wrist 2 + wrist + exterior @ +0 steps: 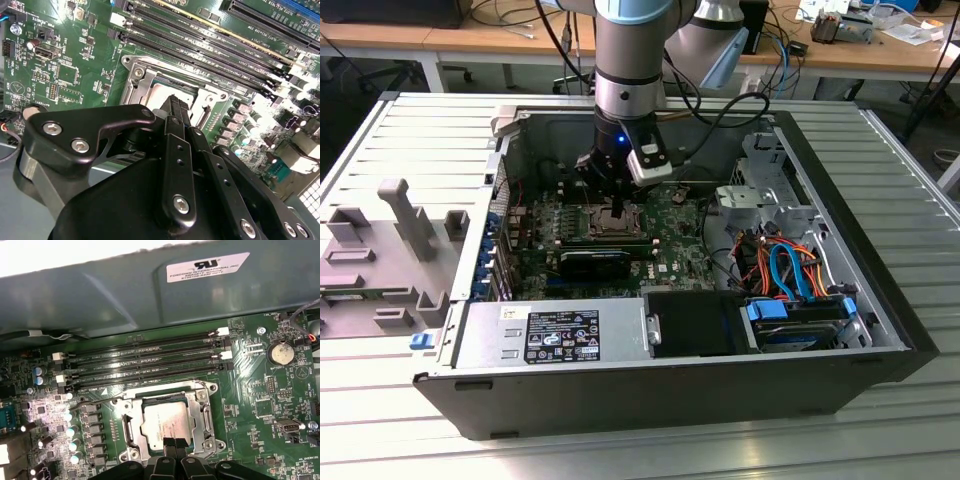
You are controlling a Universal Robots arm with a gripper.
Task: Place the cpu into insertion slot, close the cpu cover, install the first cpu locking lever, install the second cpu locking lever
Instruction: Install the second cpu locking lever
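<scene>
We find the gripper point(170, 446) down inside the open computer case point(880, 345), directly over the insertion slot point(206, 409) near the middle of the green motherboard point(260, 405). Its fingertips are pressed together with nothing between them, resting at the edge of the cpu point(167, 421), which already lies flat in the slot. The cpu cover point(202, 389) looks folded down around the chip in the first wrist view (we cannot confirm it is fully seated). In the second wrist view the closed fingertips point(175, 107) sit over the cpu point(159, 94). We judge the work to be at the cover or lever stage: pressure should go straight down on the metal frame, never on the chip top, with the lever kept clear of the memory slots point(145, 362) beside it. Writing: a white label point(207, 267) on the case wall carries print, as do the board markings; we do not transcribe them.
</scene>
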